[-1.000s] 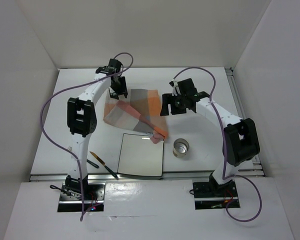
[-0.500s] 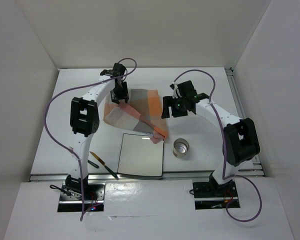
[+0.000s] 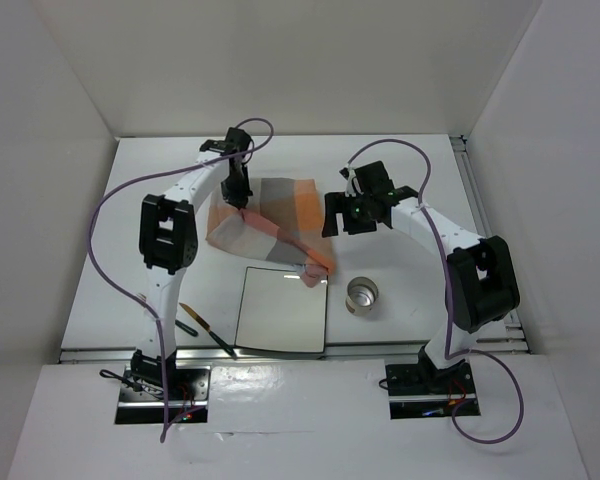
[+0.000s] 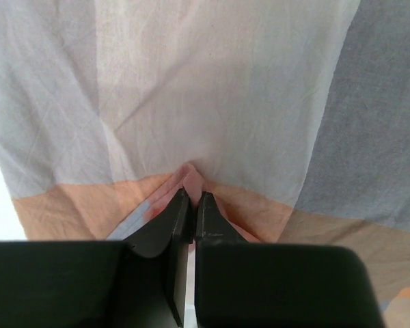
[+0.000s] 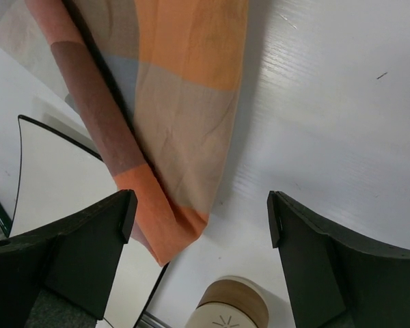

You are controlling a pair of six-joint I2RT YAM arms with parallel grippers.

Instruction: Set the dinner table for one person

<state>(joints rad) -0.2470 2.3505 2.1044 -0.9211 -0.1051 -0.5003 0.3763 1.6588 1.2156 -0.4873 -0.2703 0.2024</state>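
On the white dinner table (image 3: pixel 410 170) lies a crumpled orange-blue-grey checked cloth (image 3: pixel 280 215), its rolled lower corner reaching the square white plate (image 3: pixel 283 310). My left gripper (image 3: pixel 239 196) stands over the cloth's left part. In the left wrist view it (image 4: pixel 191 197) is shut on a small pinched fold of the cloth (image 4: pixel 212 89). My right gripper (image 3: pixel 344 220) hovers just right of the cloth, open. In the right wrist view it (image 5: pixel 201 219) holds nothing, with the cloth's orange corner (image 5: pixel 160 232) below its left finger.
A round metal cup (image 3: pixel 362 295) stands right of the plate; it also shows as a tan-walled cup (image 5: pixel 232 307) at the bottom of the right wrist view. Two slim utensils (image 3: pixel 206 330) lie left of the plate near the front rail. White walls enclose the table.
The left gripper has closed onto a fold of the cloth after shifting slightly toward the front. The right gripper's jaws have spread a little wider; its arm has barely moved.
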